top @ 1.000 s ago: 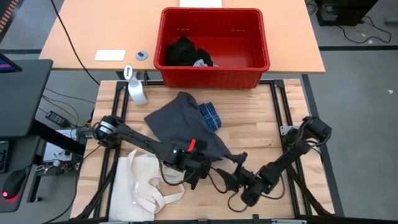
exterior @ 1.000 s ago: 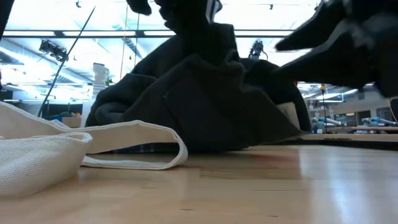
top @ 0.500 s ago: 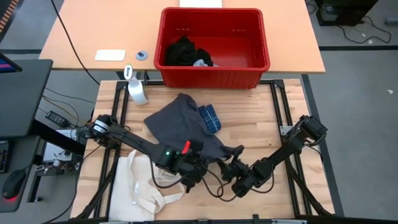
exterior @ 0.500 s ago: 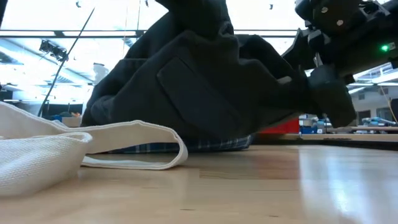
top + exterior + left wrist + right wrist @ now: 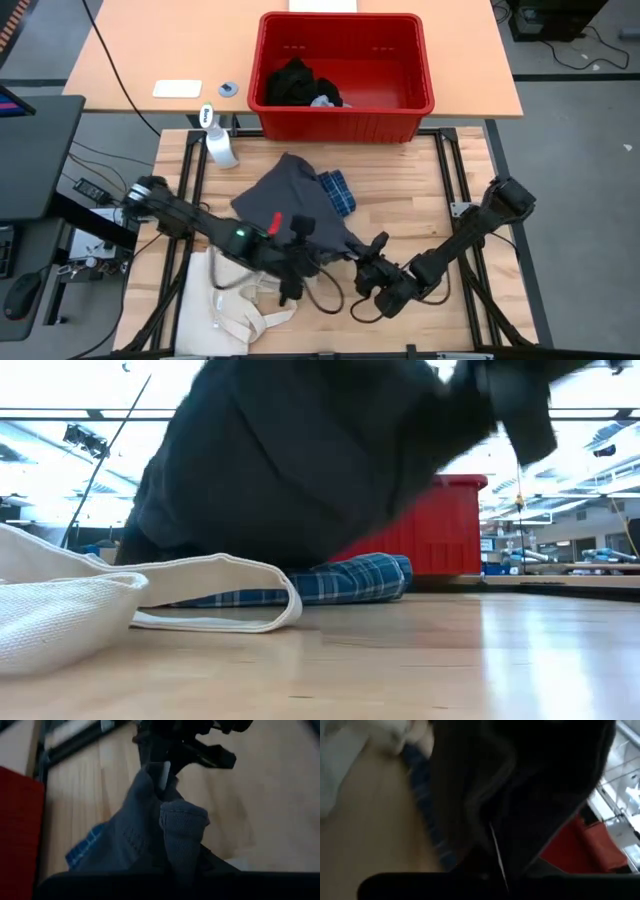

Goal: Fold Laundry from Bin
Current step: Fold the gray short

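Observation:
A dark grey garment (image 5: 285,195) is spread on the wooden table in front of the red bin (image 5: 345,118). Its far part lies on the table and over a blue plaid shirt (image 5: 338,188). Its near edge is raised. My left gripper (image 5: 302,234) is shut on that edge near its middle. My right gripper (image 5: 367,250) is shut on the garment's near right corner. In the low view the garment (image 5: 300,460) hangs like a curtain above the plaid shirt (image 5: 340,582). Black laundry (image 5: 295,82) lies in the bin. My left gripper pinches a bunched fold of the garment's near edge (image 5: 182,827) between its two fingers, coming slanting down from the table's near left. The cloth runs away from the fingers in loose folds, its far part on the table. My right gripper holds the garment's near right corner, beside a white label (image 5: 161,780), coming nearly level from the table's near right. That corner is lifted clear of the table (image 5: 505,405). The cloth between the two grippers sags in folds.
A cream tote bag (image 5: 225,290) lies at the near left, its handle loop (image 5: 270,605) close under the raised garment. A spray bottle (image 5: 220,145) stands at the far left by the bin. Bare wood lies at the right and near right.
My right gripper has shut on the garment's near right corner and risen with it. My left gripper has gone up and toward the table's left with its fold. The garment's near edge has lifted off the table, uncovering the plaid shirt and the bin in the low view.

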Controlling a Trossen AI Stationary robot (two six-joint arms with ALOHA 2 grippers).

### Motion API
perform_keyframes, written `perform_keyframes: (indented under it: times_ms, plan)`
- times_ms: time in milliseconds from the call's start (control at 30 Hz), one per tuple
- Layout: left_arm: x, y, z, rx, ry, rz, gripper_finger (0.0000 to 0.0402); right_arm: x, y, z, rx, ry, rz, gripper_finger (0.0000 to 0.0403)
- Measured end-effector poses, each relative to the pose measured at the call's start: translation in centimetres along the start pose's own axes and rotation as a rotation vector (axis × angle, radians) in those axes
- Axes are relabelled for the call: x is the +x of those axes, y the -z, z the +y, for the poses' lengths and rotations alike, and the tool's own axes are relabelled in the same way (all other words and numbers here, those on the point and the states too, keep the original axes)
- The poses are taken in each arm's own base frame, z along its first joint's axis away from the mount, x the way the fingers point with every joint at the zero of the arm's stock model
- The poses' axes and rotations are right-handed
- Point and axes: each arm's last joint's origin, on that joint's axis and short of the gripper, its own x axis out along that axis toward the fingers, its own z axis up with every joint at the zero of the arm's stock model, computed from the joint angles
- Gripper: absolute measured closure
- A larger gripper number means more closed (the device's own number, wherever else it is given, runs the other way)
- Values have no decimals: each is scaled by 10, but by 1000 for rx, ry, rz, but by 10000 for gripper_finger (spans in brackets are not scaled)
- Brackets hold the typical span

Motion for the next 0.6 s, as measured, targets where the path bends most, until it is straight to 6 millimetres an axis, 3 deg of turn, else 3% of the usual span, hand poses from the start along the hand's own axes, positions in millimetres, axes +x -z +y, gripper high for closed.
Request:
perform_keyframes:
  times_ms: [133, 267, 400, 600]
  plan:
    - [-37, -6, 18, 2, 15, -123, 381, -9, -47, -52, -24, 43, -57, 367]
    - [-91, -5, 49, 17, -15, -250, 381, -13, -83, -115, -17, 95, -93, 381]
    - [-141, 5, 85, -21, -86, -389, 381, -9, -104, -175, 31, 92, -177, 381]
    - [-198, 22, 130, 74, -273, -572, 381, 3, -124, -249, 107, 112, -318, 378]
